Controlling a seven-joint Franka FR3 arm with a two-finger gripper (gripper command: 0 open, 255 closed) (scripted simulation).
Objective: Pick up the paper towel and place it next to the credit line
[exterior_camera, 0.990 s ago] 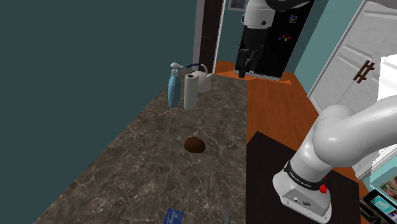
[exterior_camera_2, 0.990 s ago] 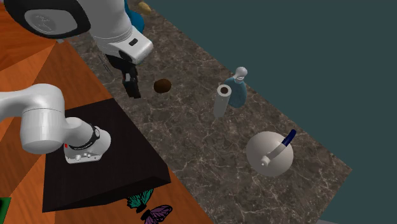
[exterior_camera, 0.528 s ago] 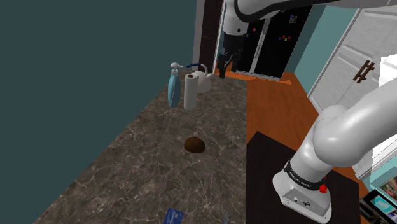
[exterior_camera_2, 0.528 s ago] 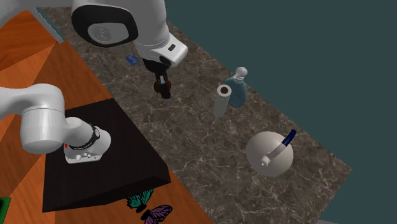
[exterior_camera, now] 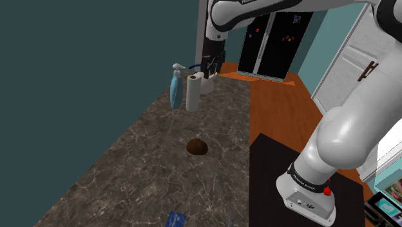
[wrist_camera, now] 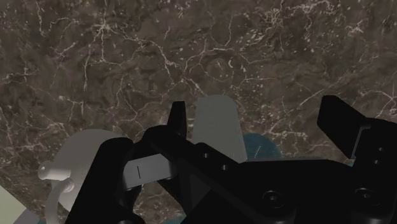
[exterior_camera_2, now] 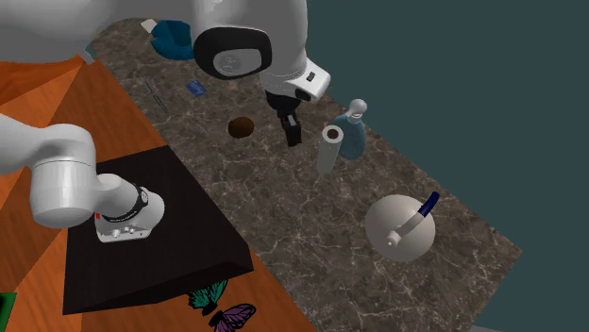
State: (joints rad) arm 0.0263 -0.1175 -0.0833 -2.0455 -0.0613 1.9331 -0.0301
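Gripper [exterior_camera: 209,66] has swung left since 0.5 s ago; it now hangs just up-right of the towel [exterior_camera: 193,92], fingers spread. Towel: plain white upright roll, upper centre of shoulder view, on dark veined counter [exterior_camera: 142,161], just beside blue bottle [exterior_camera: 175,89].

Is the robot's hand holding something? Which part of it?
Nothing. The hand is open in the air near the paper towel roll, not touching it.
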